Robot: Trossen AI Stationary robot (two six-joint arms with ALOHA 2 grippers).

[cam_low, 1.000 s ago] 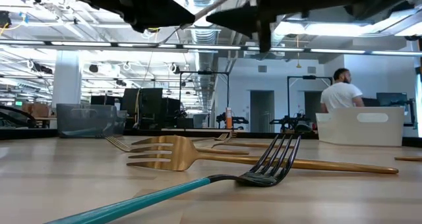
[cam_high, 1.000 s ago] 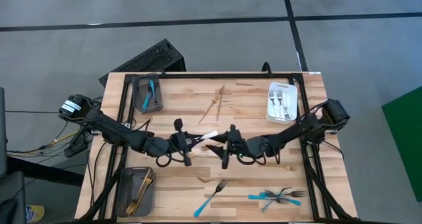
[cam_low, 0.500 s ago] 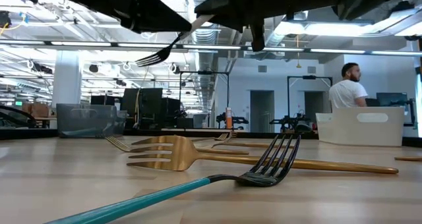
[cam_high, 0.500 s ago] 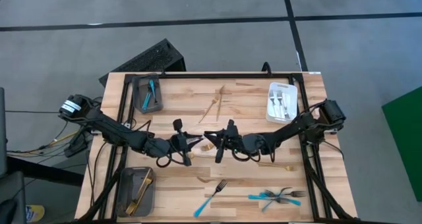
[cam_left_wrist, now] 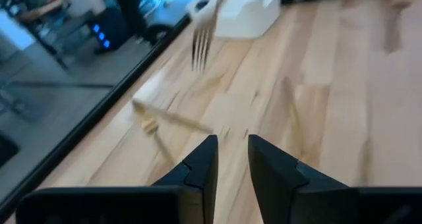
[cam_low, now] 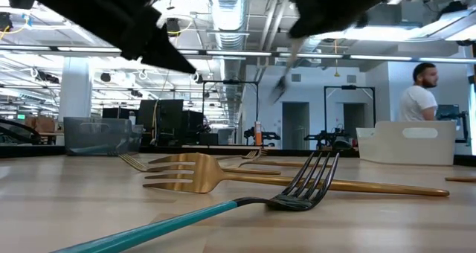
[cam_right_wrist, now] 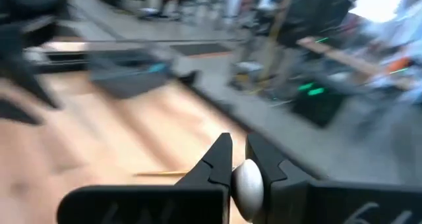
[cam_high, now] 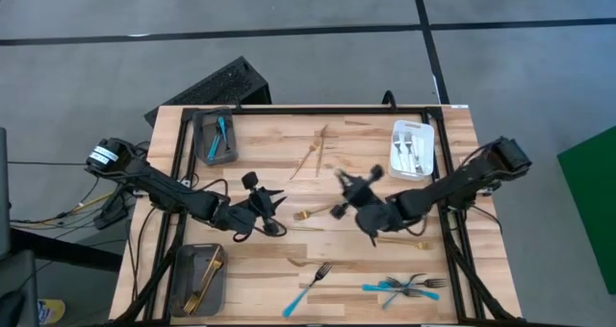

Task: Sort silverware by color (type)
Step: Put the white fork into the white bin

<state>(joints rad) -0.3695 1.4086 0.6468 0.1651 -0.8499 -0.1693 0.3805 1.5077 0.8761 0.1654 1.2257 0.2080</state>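
Overhead first. Three trays: a grey tray (cam_high: 199, 125) at the far left corner with turquoise-handled pieces in it, a second grey tray (cam_high: 183, 269) at the near left corner with gold pieces, and a white tray (cam_high: 397, 159) at the far right with silver pieces. Counts inside the trays cannot be made out.

Loose on the surface (cam_high: 260, 144) are two crossed gold pieces (cam_high: 313, 152) far centre, two gold forks (cam_high: 308, 213) mid-surface, one turquoise-handled fork (cam_high: 308, 289) close to the near edge, and a tangled cluster (cam_high: 404, 287) beside it, number unclear. The left claw (cam_high: 262, 210) and right claw (cam_high: 351, 185) hang over the middle, apart, with a gold fork on the wood between them. The right claw's load is blurred here.

Low view: a pale fork (cam_low: 282, 82) dangles mid-air under a dark arm, blurred. A person (cam_low: 420, 97) stands in the room beyond.

Left wrist view: the fingers stand slightly apart, nothing between them. The pale fork hangs ahead, near the white tray.

Right wrist view: the fingers are clamped on a pale rounded handle end (cam_right_wrist: 247, 181).
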